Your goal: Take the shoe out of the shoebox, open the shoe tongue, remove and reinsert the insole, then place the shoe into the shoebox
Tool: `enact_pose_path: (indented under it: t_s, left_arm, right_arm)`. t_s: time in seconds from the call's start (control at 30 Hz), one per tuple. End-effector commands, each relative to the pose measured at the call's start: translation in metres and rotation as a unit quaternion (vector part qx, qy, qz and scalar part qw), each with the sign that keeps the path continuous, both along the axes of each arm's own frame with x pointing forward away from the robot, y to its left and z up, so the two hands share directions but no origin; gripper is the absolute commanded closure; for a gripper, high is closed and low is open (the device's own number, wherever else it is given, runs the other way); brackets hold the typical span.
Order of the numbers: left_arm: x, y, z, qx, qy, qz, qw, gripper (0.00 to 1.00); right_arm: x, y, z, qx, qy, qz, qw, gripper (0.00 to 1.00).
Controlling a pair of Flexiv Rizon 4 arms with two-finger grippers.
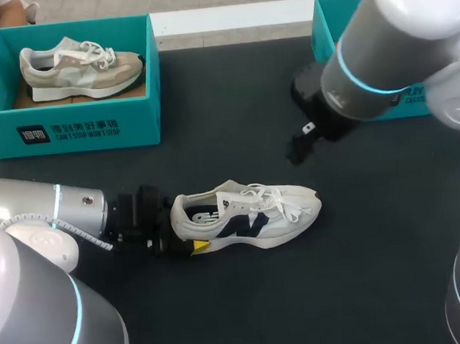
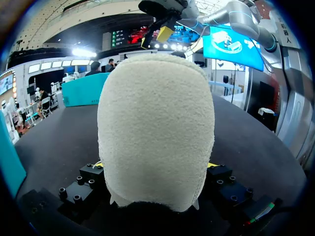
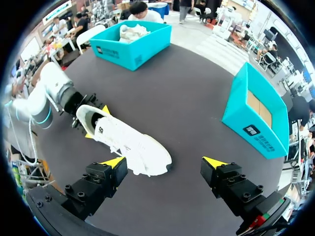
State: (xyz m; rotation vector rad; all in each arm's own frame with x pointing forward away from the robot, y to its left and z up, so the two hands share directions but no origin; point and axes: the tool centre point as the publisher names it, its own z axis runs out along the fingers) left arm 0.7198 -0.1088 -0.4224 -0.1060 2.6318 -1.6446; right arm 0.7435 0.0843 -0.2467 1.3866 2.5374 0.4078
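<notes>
Left pincer (image 1: 188,228) pinched the shoe (image 1: 257,214) heel, right pincer (image 3: 165,164) hung spread above the toe, boxes (image 1: 67,130) well beyond, bare table (image 1: 249,314) between.

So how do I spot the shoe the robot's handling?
On the black table, in front of the back-left teal cardboard shoebox, lies a white lace-up sneaker with a dark side logo. It is unboxed; the beige sneaker sits inside that box.
</notes>
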Motion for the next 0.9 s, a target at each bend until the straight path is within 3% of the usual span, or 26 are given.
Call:
enact_pose_path:
  t_s: [0.03,0.33,0.9]
  left_arm:
    - [-0.004,-0.002,-0.004,0.001,-0.001,0.002,1.0,1.0]
    - [-0.004,-0.002,-0.004,0.001,-0.001,0.002,1.0,1.0]
    - [-0.004,-0.002,-0.004,0.001,-0.001,0.002,1.0,1.0]
  right_arm:
    - [0.032,0.064,-0.017,-0.079,0.036,-0.047,0.995,0.0]
    - [0.016,0.117,-0.033,-0.066,0.041,-0.095,0.992,0.0]
    - [0.016,0.117,-0.033,-0.066,0.041,-0.095,0.992,0.0]
